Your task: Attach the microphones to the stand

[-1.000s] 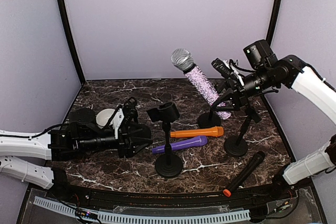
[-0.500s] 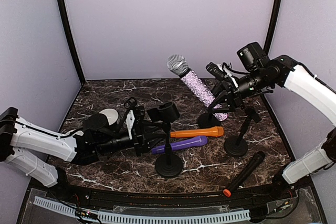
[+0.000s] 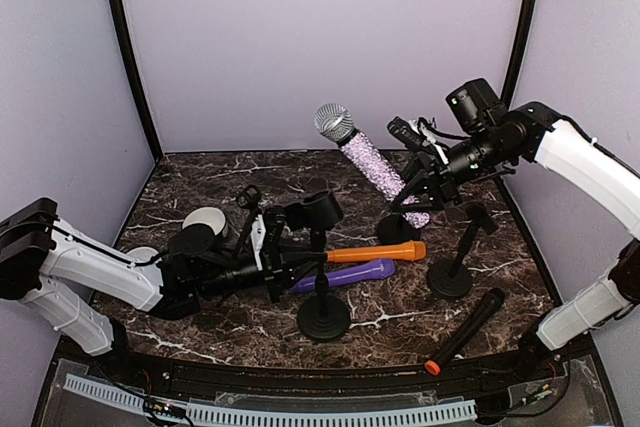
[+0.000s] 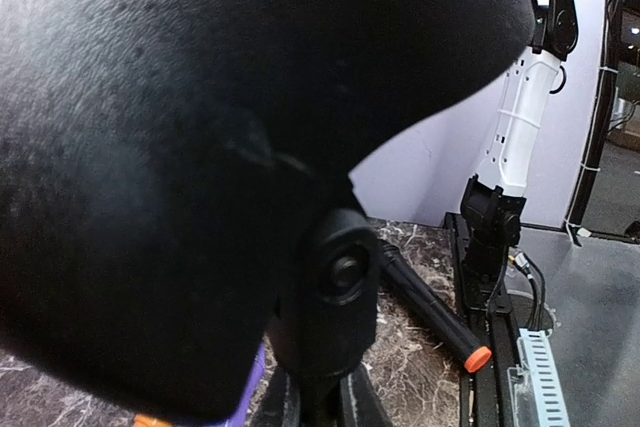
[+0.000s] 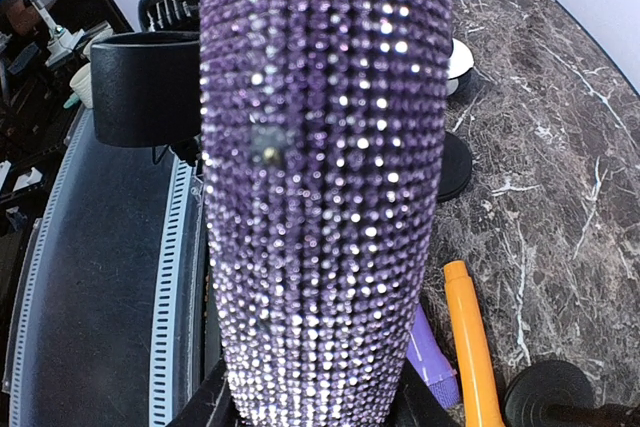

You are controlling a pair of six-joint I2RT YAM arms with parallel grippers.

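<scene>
Presently in hand: I am bringing the lilac mic (image 3: pixel 378 169) to a stand; by my judgement none of the four mics sits in a clip yet.
Right claw (image 3: pixel 422 185): closed part way around the lower body of the lilac mic. It holds the mic in the air, tilted, head up and to the left, near the far stand (image 3: pixel 398 230).
Left claw (image 3: pixel 296 261): nearly closed, high at the stem of the middle stand (image 3: pixel 320 247). Whether it really pinches the stem I cannot tell, because its fingers are hidden in the wrist view.
Other mics: the orange mic (image 3: pixel 375 252) and purple mic (image 3: pixel 345 275) lie side by side on the table (image 3: pixel 250 172), just beside the middle stand. The black mic (image 3: pixel 467 330) lies at the front right.
Next move: I think the tail of the lilac mic must be lined up with a clip and pushed in, while the stand is kept from tipping.
Writing: I can read no brand, label or text.
</scene>
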